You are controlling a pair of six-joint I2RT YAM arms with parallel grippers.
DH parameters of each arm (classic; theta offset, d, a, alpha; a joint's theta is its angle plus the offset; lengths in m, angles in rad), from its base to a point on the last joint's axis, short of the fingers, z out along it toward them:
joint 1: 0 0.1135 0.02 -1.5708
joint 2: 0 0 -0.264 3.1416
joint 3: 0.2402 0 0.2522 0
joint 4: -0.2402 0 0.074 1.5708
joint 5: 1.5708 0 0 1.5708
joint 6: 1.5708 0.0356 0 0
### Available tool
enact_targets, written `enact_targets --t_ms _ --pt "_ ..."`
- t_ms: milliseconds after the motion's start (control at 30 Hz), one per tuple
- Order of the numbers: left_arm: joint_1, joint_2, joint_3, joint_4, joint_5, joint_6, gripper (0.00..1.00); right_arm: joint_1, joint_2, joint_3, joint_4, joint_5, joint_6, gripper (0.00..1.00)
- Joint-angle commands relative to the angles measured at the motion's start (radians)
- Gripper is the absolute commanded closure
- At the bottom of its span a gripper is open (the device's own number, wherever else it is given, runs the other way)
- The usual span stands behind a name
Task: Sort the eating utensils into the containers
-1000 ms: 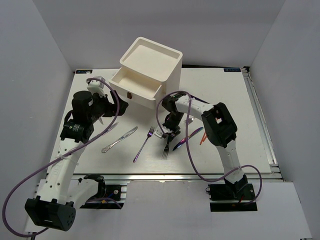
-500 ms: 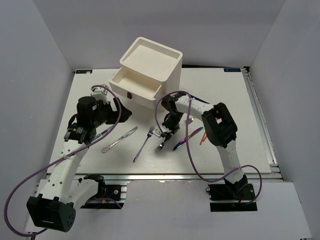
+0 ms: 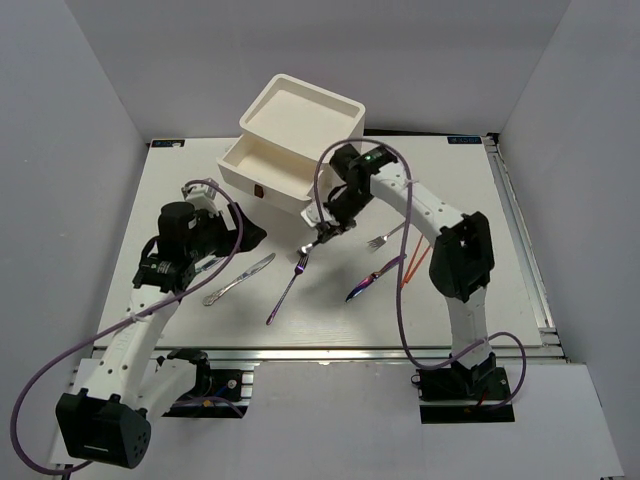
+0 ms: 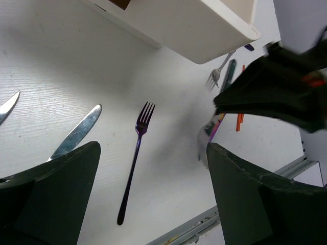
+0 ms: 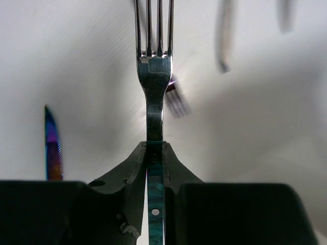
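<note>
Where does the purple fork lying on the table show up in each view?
Top: purple fork, mid-table, left of centre.
Left wrist: centre, tines pointing up.
Right wrist: probably the blurred tines behind the held fork.
Shared landmark: the right gripper with its fork.

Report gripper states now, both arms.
Left gripper: open, empty.
Right gripper: closed on a teal-handled fork.

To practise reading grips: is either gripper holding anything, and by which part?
The right gripper holds a teal-handled fork by its handle, just below the neck, tines pointing away. The left gripper is open and empty.
</note>
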Motion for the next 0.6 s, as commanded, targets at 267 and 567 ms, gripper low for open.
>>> enact_targets --t_ms 267,567 --pt "0.001 -0.074 -0.093 0.159 0.006 -0.101 0.05 0.002 -0.164 0.201 0.514 -0.254 0.941 1.0" --pt "0.001 -0.101 -0.157 0.147 0.023 -0.124 0.07 0.025 -0.112 0.185 1.133 0.204 1.63 1.0"
